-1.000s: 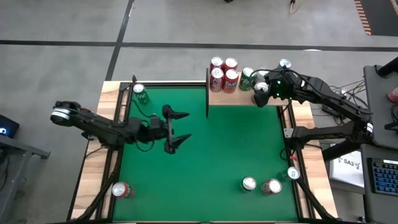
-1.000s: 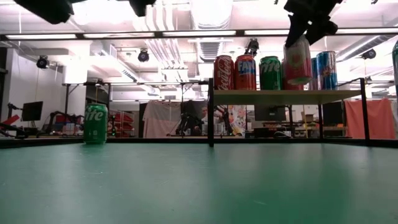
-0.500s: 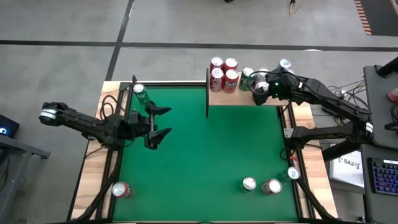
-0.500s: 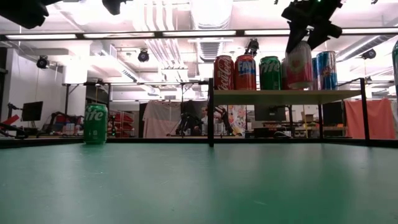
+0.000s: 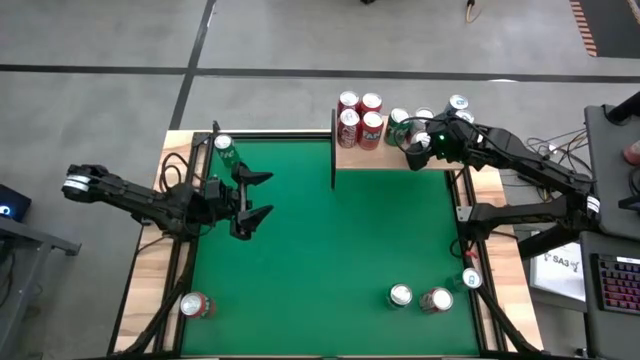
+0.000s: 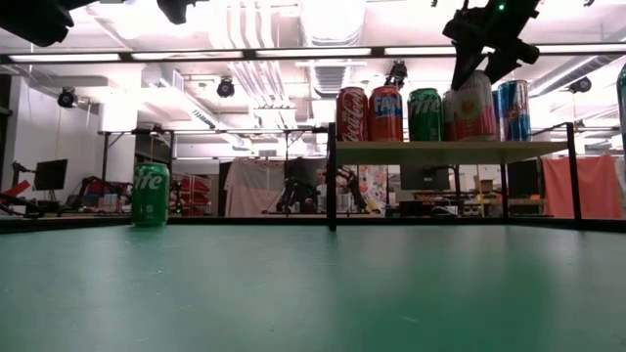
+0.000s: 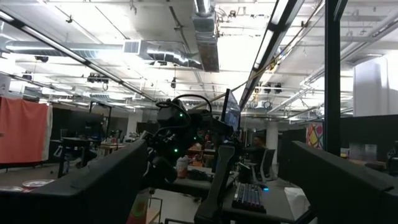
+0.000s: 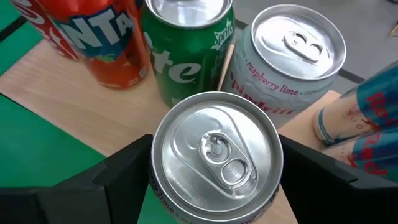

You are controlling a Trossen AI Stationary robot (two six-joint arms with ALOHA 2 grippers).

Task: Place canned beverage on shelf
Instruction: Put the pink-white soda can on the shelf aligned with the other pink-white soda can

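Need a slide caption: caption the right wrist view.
Right gripper straddles a can set on the shelf beside other cans.

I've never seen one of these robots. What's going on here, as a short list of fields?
Right gripper: around the top of a pink-labelled silver can, which stands on the light-wood shelf on black posts
Left gripper: open, empty, over the green felt table's left side
Other cans on shelf: red cola can, orange Fanta can, green Sprite can, blue can
Cans on table: another green Sprite can at the far left corner
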